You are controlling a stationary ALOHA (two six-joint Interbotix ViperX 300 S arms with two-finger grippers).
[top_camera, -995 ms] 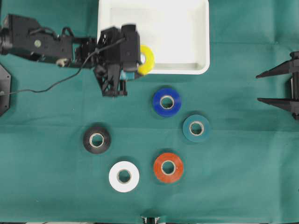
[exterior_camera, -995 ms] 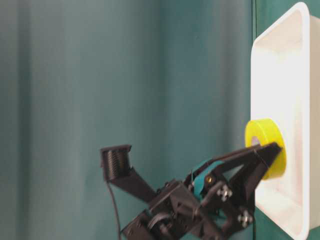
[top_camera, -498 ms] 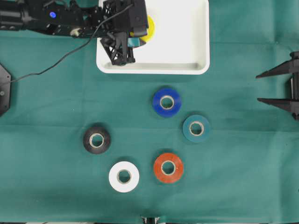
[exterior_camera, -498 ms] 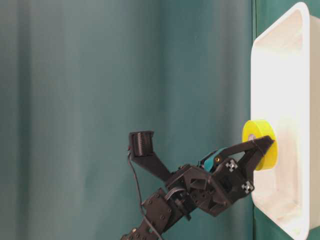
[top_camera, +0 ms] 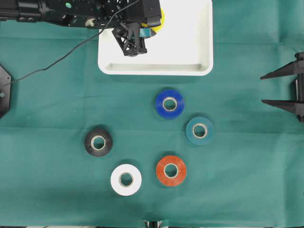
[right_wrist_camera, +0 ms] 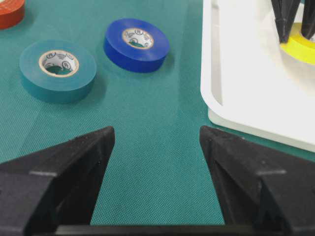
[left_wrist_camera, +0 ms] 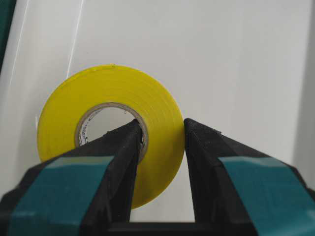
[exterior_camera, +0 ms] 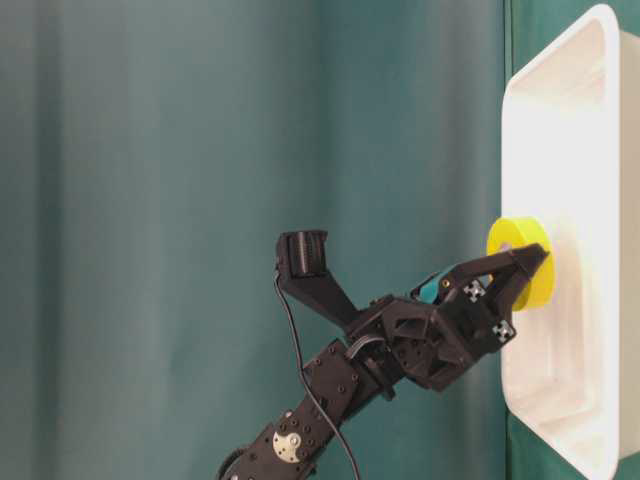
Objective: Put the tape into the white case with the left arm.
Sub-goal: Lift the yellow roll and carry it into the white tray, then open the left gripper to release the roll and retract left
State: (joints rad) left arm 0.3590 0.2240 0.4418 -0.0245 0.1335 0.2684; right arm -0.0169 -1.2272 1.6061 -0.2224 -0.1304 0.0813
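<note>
Smooth, glossy white plastic for the white case (top_camera: pixel 204 66), with soft sheen along its rim. Fine-woven matt green cloth (right_wrist_camera: pixel 147 162) under everything. Slick yellow tape (left_wrist_camera: pixel 147 113) around a paper-like core, shiny on its face. Matt, slightly grainy black plastic on the left gripper (left_wrist_camera: pixel 160 140), banded in flat teal. Satin blue roll (right_wrist_camera: pixel 136 44) at 12 o'clock from the right gripper (right_wrist_camera: pixel 156 142).
</note>
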